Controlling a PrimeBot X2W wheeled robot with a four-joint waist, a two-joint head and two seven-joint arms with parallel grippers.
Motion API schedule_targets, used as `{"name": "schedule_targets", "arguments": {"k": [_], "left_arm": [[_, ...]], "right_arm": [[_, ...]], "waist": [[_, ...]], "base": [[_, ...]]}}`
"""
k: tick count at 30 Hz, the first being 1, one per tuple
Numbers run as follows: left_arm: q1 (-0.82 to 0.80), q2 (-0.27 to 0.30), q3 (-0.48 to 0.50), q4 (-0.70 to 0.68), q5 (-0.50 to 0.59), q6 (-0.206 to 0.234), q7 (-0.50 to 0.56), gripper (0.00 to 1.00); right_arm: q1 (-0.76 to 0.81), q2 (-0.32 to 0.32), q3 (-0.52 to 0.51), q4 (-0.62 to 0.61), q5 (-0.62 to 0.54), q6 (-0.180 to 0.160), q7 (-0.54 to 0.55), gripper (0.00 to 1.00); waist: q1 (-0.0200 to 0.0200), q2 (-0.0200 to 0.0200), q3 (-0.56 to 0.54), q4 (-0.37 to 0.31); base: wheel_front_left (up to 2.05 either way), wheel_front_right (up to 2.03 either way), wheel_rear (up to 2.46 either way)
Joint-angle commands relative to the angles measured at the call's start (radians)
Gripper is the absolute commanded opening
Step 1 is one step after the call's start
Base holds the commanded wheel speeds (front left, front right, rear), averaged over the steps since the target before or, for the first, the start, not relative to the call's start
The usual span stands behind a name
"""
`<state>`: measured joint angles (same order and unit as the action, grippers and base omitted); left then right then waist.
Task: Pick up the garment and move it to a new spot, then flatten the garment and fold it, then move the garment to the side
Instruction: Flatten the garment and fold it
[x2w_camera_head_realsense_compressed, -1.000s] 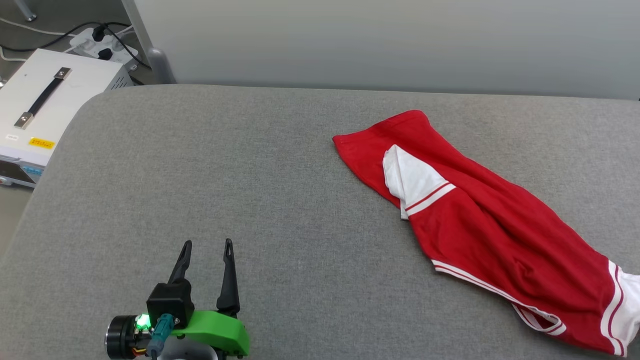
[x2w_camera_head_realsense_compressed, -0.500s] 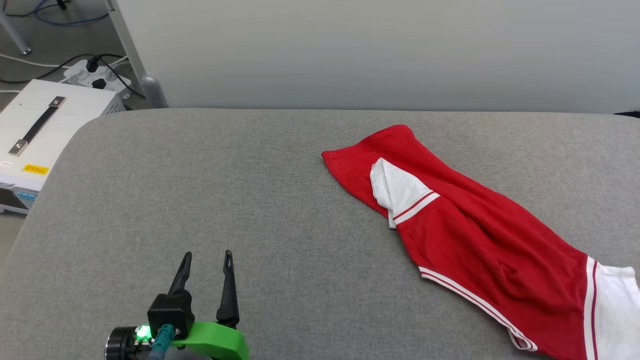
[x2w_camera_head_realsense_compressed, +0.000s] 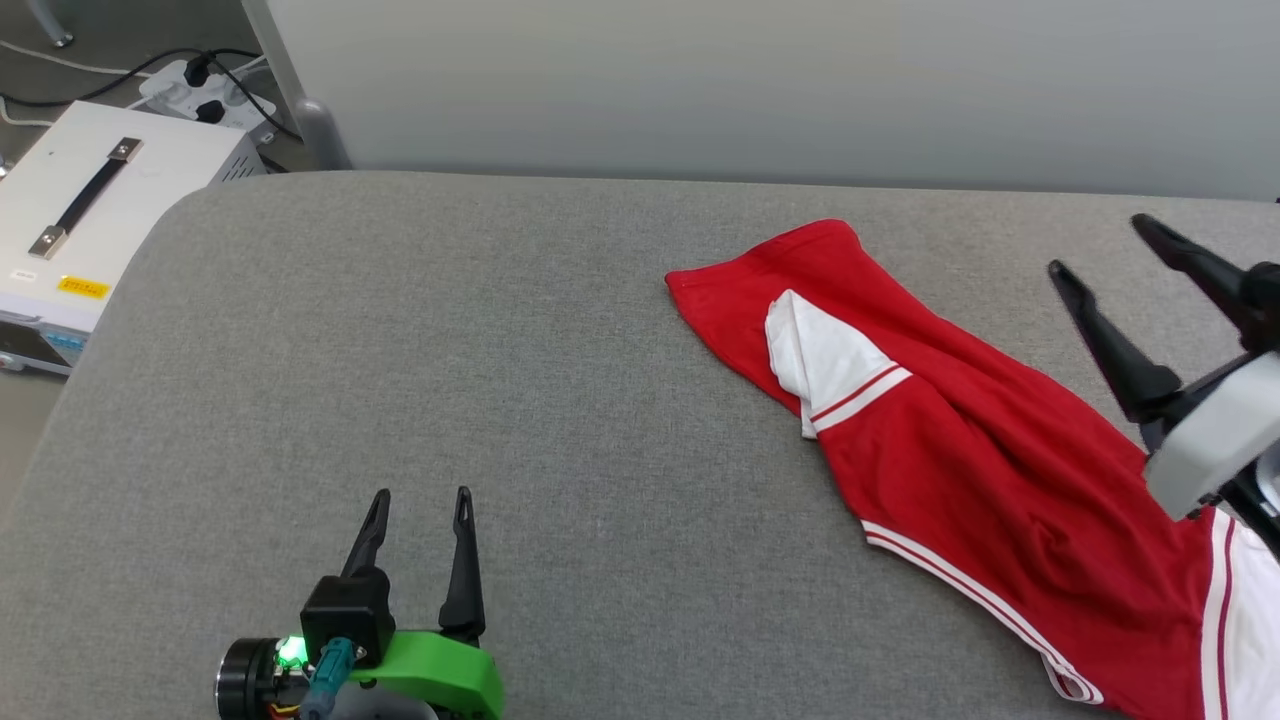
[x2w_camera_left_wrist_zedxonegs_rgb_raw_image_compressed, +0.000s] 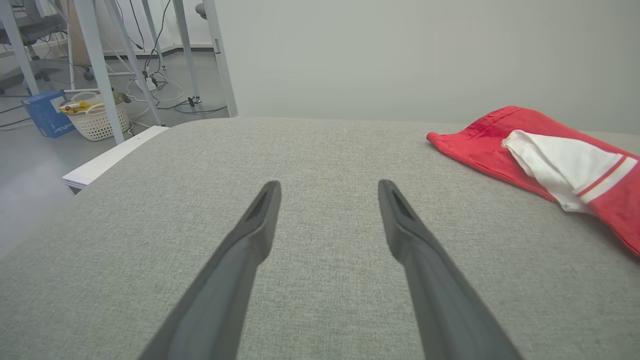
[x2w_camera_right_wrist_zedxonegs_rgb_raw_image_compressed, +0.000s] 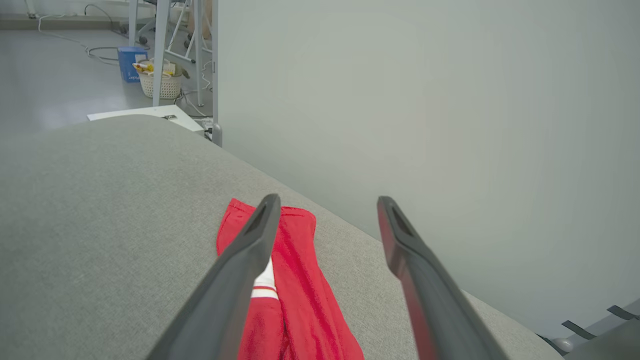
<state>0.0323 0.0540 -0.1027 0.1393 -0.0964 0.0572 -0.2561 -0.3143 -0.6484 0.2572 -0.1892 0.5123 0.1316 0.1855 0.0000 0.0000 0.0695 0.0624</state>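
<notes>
While the red jersey T-shirt (x2w_camera_head_realsense_compressed: 960, 440) with white short sleeves and red-and-white stripe trim is lying bunched into a long strip on the grey fabric-covered table (x2w_camera_head_realsense_compressed: 500, 350), its long axis is running diagonally in the head view, from the far middle of the table down toward the near right edge. One white sleeve (x2w_camera_head_realsense_compressed: 825, 365) is lying folded over the red body near the far end. The right gripper (x2w_camera_head_realsense_compressed: 1098, 245) is hanging over the near right part of the shirt, and in the right wrist view the cloth is stretching away below and ahead, almost in line with the fingers. Its jaws are standing wide apart and gripping nothing, and they appear to be raised clear of the fabric. The left gripper (x2w_camera_head_realsense_compressed: 421, 494) is resting low over bare table at the near left, well apart from the shirt, which is lying off to its right. Its jaws are also spread wide and empty. The right arm is plainly the nearer one, so a downward reach onto the near end looks like the likely opening move.
</notes>
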Motion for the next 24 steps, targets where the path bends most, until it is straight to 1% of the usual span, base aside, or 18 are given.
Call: {"name": "schedule_targets", "arguments": {"k": [1,7,12,15,18,24], "left_arm": [[-0.024,-0.004,-0.002,-0.005,0.004,-0.002,-0.006,1.0],[-0.049,-0.004,-0.007,-0.007,-0.002,0.001,-0.006,1.0],[-0.068,-0.004,-0.011,-0.012,-0.007,0.006,-0.006,1.0],[-0.079,-0.004,-0.013,-0.016,-0.01,0.009,-0.006,1.0],[-0.092,-0.004,-0.019,-0.019,-0.015,0.014,-0.006,1.0],[-0.121,-0.004,-0.034,-0.023,-0.026,0.022,-0.006,1.0]], "right_arm": [[-0.041,-0.013,0.052,0.003,-0.005,-0.001,0.03,1.0],[-0.182,-0.051,0.325,0.079,0.089,-0.001,0.206,1.0],[-0.287,-0.047,0.519,0.156,0.193,-0.001,0.356,1.0],[-0.342,-0.018,0.599,0.222,0.225,-0.001,0.39,1.0],[-0.388,0.016,0.688,0.326,0.237,-0.001,0.41,1.0],[-0.437,0.077,0.82,0.55,0.242,-0.001,0.398,1.0]], "waist": [[0.0,0.0,0.019,0.011],[0.0,0.0,0.054,0.026],[0.0,0.0,0.083,0.037],[0.0,0.0,0.104,0.04],[0.0,0.0,0.127,0.047],[0.0,0.0,0.169,0.066]], "base": [[0.0,0.0,0.0],[0.0,0.0,0.0],[0.0,0.0,0.0],[0.0,0.0,0.0],[0.0,0.0,0.0],[0.0,0.0,0.0]]}}
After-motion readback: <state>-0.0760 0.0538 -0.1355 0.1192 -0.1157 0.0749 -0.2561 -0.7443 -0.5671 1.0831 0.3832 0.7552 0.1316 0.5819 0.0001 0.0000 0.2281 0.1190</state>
